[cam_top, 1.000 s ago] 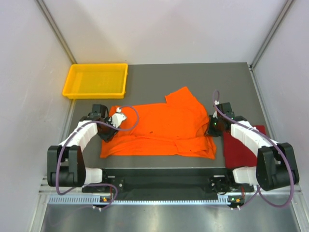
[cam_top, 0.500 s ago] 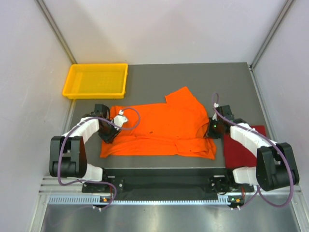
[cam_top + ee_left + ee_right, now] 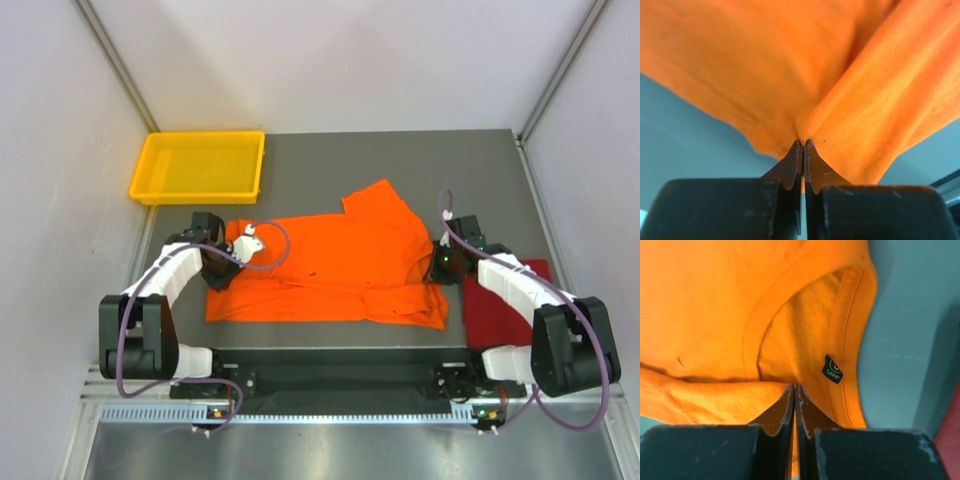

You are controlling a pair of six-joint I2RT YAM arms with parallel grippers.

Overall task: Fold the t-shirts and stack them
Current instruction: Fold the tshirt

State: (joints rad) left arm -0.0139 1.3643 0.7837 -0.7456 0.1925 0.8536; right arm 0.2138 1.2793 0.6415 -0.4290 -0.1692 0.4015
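Observation:
The orange t-shirt [image 3: 335, 265] lies spread across the middle of the grey table, partly folded along its near edge. My left gripper [image 3: 222, 268] is shut on the shirt's left edge; in the left wrist view the cloth [image 3: 840, 90] bunches up from the closed gripper [image 3: 803, 144]. My right gripper [image 3: 437, 262] is shut on the shirt at the collar; the right wrist view shows the neckline with its size tag [image 3: 832, 369] just beyond the closed gripper [image 3: 794, 388]. The dark red t-shirt [image 3: 500, 305] lies folded at the right, under my right arm.
A yellow plastic tray [image 3: 200, 166] stands at the back left of the table. White walls close in the left, right and far sides. The arms' base rail runs along the near edge.
My left gripper has shifted slightly to the left, drawing the shirt's left edge with it. My right gripper has stayed in place at the collar.

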